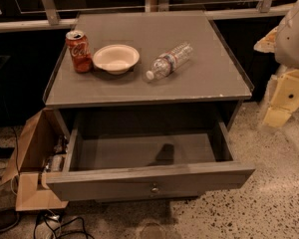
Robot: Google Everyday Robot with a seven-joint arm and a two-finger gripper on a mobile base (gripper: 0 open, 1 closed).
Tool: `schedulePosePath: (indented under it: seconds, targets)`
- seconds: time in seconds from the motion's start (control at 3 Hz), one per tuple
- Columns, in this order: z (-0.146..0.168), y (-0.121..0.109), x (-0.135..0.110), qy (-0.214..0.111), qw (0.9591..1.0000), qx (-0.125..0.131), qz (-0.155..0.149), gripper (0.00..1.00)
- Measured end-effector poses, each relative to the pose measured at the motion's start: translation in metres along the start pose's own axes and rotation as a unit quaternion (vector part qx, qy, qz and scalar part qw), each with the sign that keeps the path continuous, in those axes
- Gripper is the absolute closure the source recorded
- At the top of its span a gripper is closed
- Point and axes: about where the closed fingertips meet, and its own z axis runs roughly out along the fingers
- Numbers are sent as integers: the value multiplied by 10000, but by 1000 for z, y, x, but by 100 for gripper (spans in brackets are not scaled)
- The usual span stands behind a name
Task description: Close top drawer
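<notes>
The top drawer (pixel 149 179) of the grey-brown cabinet is pulled far out towards me. Its front panel faces the lower edge of the view, with a small round metal knob (pixel 154 188) at its centre. The drawer's inside (pixel 139 151) holds nothing but a shadow. My white arm (pixel 295 29) comes in at the right edge. My gripper (pixel 283 101), cream-coloured, hangs to the right of the cabinet, apart from the drawer and about level with its back. The drawers below are hidden under the open one.
On the cabinet top (pixel 209 78) stand a red soda can (pixel 78 51) and a white bowl (pixel 115 59), and a clear plastic bottle (pixel 168 61) lies on its side. An open cardboard box (pixel 34 151) and cables (pixel 50 225) lie at the left on the speckled floor.
</notes>
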Motion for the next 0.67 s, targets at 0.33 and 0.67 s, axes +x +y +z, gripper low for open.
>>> schedulePosePath:
  seconds: [0.33,0.67]
  targets:
    - [0,0,0,0,10000,0,0,0]
    - [0,0,0,0,10000,0,0,15]
